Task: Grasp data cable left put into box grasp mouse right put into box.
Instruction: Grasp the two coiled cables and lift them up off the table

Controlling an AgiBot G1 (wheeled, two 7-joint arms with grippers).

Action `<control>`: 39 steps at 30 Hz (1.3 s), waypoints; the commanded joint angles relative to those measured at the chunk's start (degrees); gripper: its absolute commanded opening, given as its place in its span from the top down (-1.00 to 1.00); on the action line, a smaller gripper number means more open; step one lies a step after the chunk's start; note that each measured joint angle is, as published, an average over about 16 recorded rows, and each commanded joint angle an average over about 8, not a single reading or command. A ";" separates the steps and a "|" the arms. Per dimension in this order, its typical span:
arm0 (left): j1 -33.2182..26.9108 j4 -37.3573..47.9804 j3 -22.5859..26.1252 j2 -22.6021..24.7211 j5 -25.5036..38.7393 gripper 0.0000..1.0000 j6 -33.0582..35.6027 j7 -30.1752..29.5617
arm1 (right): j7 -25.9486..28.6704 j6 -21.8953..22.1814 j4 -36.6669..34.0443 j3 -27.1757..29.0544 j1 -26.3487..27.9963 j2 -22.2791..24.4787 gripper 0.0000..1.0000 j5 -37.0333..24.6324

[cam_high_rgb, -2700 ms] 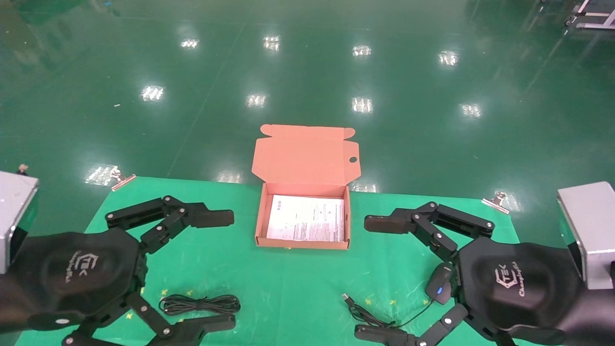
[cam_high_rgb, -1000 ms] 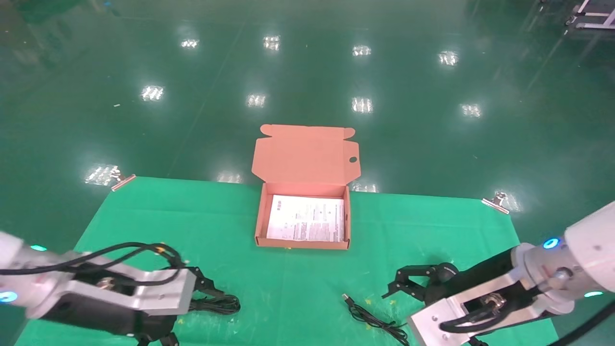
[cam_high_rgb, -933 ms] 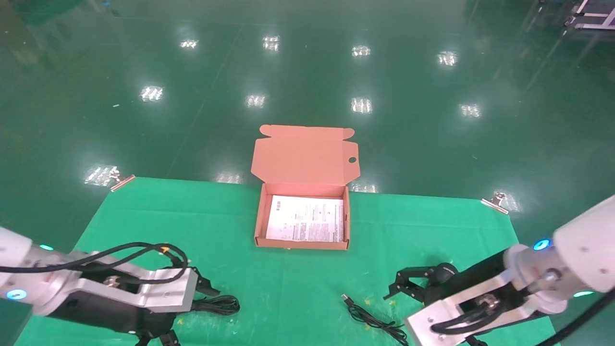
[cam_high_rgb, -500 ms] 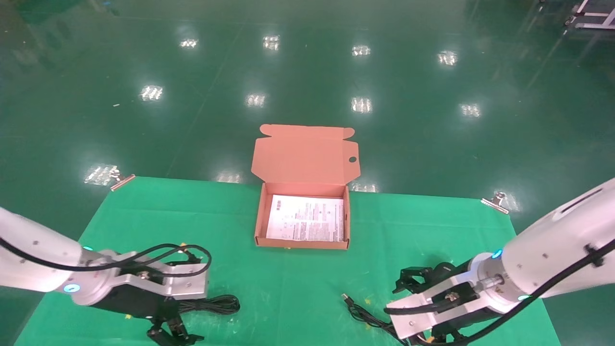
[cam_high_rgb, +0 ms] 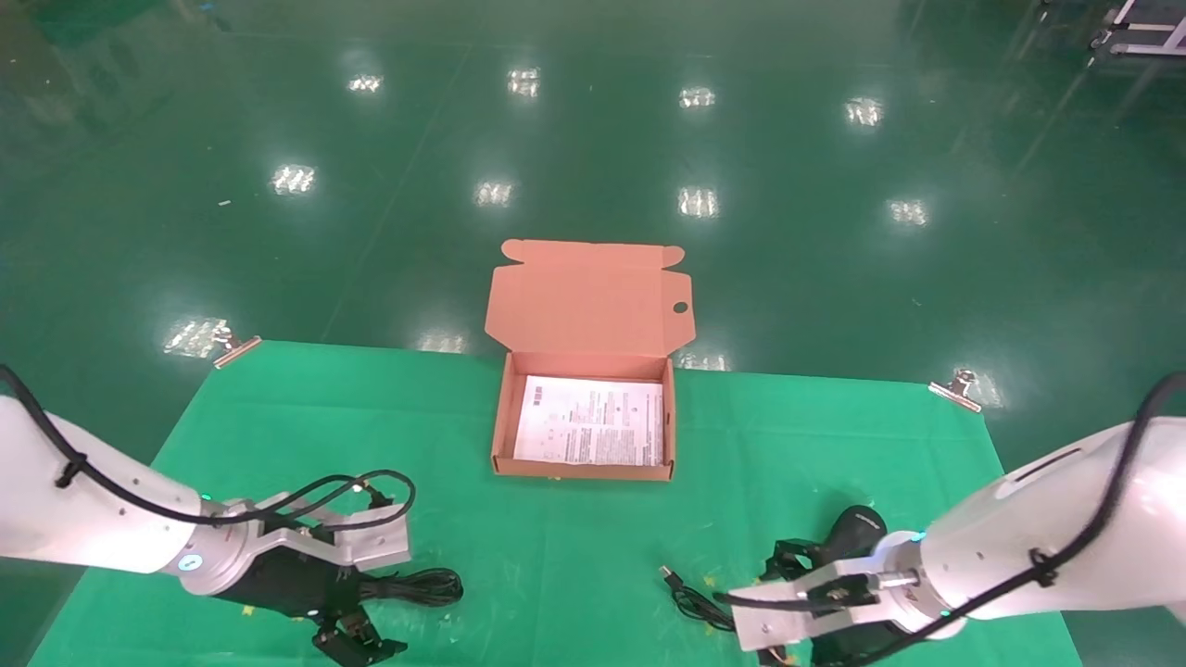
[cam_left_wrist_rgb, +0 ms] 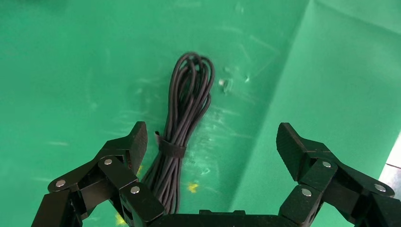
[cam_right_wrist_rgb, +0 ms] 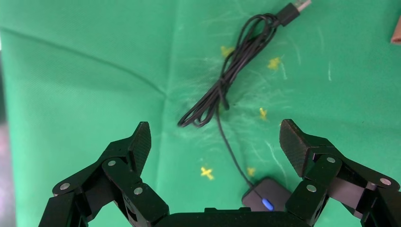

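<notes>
The orange-brown box (cam_high_rgb: 501, 426) lies open at the middle back of the green cloth, lid flap up, a white printed sheet (cam_high_rgb: 593, 434) inside. The coiled black data cable (cam_high_rgb: 422, 585) (cam_left_wrist_rgb: 189, 104) lies at the front left. My left gripper (cam_left_wrist_rgb: 213, 142) hangs open just over its near end, the coil close beside one finger (cam_left_wrist_rgb: 137, 144). The black mouse (cam_high_rgb: 857, 530) (cam_right_wrist_rgb: 267, 198) with its blue light lies at the front right. My right gripper (cam_right_wrist_rgb: 215, 137) is open above it, with the mouse near one finger (cam_right_wrist_rgb: 298, 146). Its cord (cam_right_wrist_rgb: 227, 85) runs to a USB plug (cam_high_rgb: 669, 576).
Metal clips (cam_high_rgb: 236, 350) (cam_high_rgb: 954, 387) pin the cloth at its far corners. Shiny green floor lies beyond the table's far edge. Yellow cross marks (cam_right_wrist_rgb: 206, 172) dot the cloth near the mouse.
Both arms have swung down from close under the head camera to the cloth: the left gripper now sits low over the cable, the right low over the mouse. Both stay open.
</notes>
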 commanded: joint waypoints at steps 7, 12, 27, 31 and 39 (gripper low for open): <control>-0.78 9.33 0.29 3.09 0.75 -1.00 -3.08 4.76 | -1.31 4.24 -7.22 0.02 -1.03 -3.84 -1.00 -0.66; -1.42 14.05 0.41 4.91 1.10 -1.00 -4.74 7.28 | -2.81 6.05 -11.53 0.14 -1.01 -6.42 -1.00 -0.31; -3.59 23.53 0.04 8.03 0.74 -0.32 -7.89 14.61 | -6.62 8.15 -21.04 -0.26 -1.42 -10.21 0.13 0.10; -3.90 24.79 0.02 8.48 0.68 0.68 -8.18 15.34 | -6.62 8.22 -22.46 -0.54 -1.33 -10.83 1.00 -0.39; -3.99 24.76 0.00 8.48 0.64 1.00 -8.19 15.29 | -6.61 8.15 -22.44 -0.60 -1.28 -10.84 1.00 -0.46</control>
